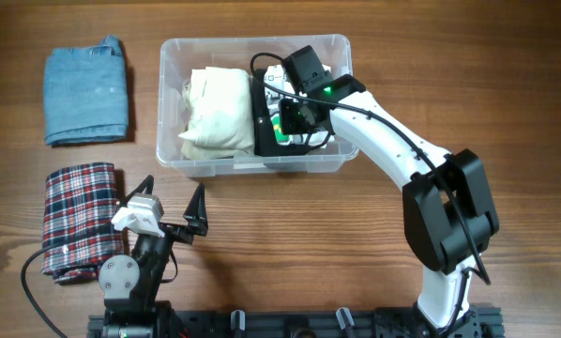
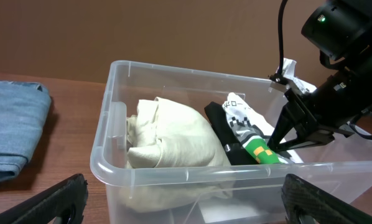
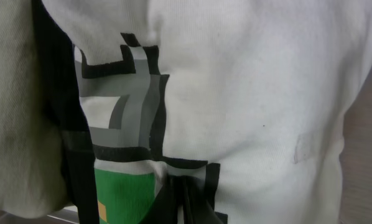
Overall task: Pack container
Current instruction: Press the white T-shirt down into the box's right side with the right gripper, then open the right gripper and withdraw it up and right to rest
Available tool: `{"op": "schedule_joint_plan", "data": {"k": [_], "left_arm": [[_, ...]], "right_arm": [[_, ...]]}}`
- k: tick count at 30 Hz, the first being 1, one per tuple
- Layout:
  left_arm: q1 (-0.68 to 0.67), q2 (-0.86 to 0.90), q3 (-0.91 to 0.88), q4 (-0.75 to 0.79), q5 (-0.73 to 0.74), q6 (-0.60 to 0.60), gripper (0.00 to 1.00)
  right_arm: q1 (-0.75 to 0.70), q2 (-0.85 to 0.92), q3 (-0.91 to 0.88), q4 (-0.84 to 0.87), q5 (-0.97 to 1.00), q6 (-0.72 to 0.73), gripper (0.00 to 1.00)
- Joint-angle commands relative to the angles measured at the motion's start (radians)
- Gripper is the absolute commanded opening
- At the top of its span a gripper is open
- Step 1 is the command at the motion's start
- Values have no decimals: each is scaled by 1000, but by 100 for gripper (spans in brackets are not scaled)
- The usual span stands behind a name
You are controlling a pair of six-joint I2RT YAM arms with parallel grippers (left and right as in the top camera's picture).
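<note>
Right gripper (image 2: 273,147) is sitting shut inside the container (image 1: 252,41), its tips pressing down on the printed shirt (image 3: 236,93).
Left gripper (image 1: 173,199) is hanging wide open. The container is lying just ahead of it, long side across, and the plaid cloth (image 1: 79,221) is lying close on its left.

Right arm (image 1: 386,143): white tubular links joined by bulky black joint housings (image 1: 449,211), a black cable (image 1: 356,110) along its length, a green indicator light (image 1: 327,91) at the wrist. Left arm (image 1: 140,258): black, with a grey screw-dotted disc (image 1: 121,275), a white wrist block (image 1: 138,216), tapered black jaws and a loose black lead (image 1: 27,272).
</note>
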Motion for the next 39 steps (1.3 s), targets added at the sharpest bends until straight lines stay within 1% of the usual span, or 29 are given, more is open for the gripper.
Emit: {"op": "schedule_joint_plan", "data": {"k": [1, 8, 13, 18, 22, 26, 29, 35, 39], "left_arm": [[7, -7, -6, 0, 16, 20, 100], [7, -7, -6, 0, 16, 20, 100], [7, -7, -6, 0, 16, 20, 100], [8, -7, -6, 0, 16, 20, 100], [7, -7, -6, -1, 16, 20, 100], [7, -7, -6, -1, 16, 20, 100], [7, -7, -6, 0, 16, 20, 100], [7, -7, -6, 0, 16, 20, 100], [7, -7, -6, 0, 16, 20, 100]], "right_arm": [[2, 0, -7, 23, -30, -18, 4], [-2, -72, 128, 54, 25, -21, 4], [-6, -105, 147, 206, 60, -18, 4], [-6, -58, 135, 281, 74, -18, 4], [-6, 34, 133, 335, 90, -12, 4], [-6, 108, 133, 336, 90, 37, 4], [-4, 142, 133, 344, 90, 42, 4], [-4, 167, 133, 366, 91, 30, 4], [-4, 141, 134, 394, 91, 25, 4]]}}
